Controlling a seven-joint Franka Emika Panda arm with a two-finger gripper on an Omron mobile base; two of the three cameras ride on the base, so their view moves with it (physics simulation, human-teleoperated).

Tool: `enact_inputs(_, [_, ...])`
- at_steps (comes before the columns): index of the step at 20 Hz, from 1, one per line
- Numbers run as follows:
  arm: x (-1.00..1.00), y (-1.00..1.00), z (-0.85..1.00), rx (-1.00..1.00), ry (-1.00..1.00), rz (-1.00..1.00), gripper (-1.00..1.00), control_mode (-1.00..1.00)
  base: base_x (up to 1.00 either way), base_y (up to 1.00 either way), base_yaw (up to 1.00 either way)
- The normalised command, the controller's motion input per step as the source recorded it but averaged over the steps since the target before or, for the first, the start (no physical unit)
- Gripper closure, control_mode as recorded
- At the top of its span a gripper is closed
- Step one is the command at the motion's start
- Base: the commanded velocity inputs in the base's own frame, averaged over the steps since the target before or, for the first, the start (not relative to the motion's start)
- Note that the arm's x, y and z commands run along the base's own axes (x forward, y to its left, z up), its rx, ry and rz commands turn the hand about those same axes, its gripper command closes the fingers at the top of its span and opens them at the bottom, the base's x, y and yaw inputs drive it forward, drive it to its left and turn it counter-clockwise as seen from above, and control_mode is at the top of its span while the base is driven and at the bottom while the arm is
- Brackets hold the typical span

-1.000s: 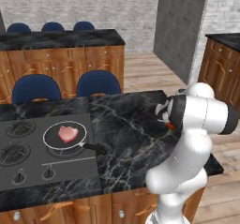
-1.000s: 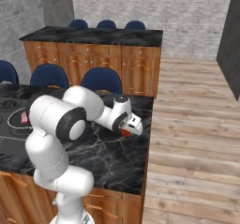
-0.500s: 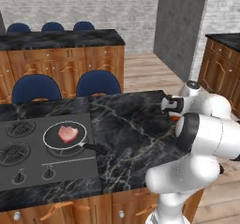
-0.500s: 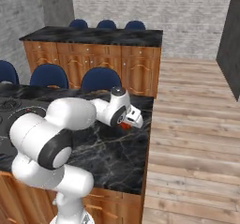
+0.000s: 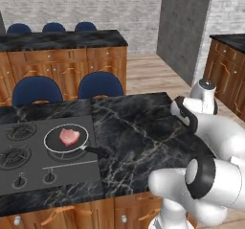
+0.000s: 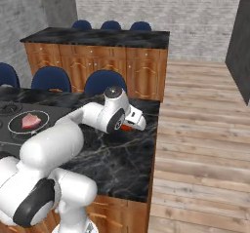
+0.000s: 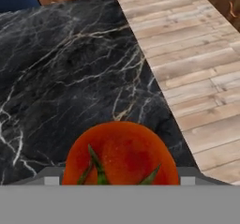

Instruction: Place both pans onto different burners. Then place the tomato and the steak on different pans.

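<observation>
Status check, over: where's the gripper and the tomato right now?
Gripper at counter's far right edge, tomato right at its tips, grip unconfirmed. Steak sits in skillet on burner. Nothing blocking.

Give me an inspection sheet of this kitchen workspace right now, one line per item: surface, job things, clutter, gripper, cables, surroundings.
Surface: black marble counter with a dark grey cooktop set in at its left end.
Steak: lies in the black skillet, which sits on a cooktop burner.
Tomato: right up against the hand camera, above the counter near its right edge; a bit of red also shows at the gripper in the right base view.
Second pan: nothing seen.
Clutter: nothing seen.
Gripper: at the counter's right end, by the tomato; fingers hidden, so open or shut cannot be told.
Cables: nothing seen.
Surroundings: blue chairs, a second wooden island, brick wall, plank floor.
</observation>
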Motion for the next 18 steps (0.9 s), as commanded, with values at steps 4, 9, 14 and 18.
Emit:
enact_inputs(4, [-0.5,0.33,0.46,-0.03,-0.02,0.0,1.0,-1.0,0.0,0.0,0.0])
enact_inputs(9, [-0.55,0.17,0.42,0.0,-0.04,0.0,1.0,-1.0,0.0,0.0,0.0])
enact_inputs(14, [-0.53,0.0,0.36,0.0,-0.03,0.0,1.0,-1.0,0.0,0.0,0.0])
enact_inputs(18, [0.0,0.0,0.0,0.0,0.0,0.0,1.0,1.0,-0.72,0.18,0.0])
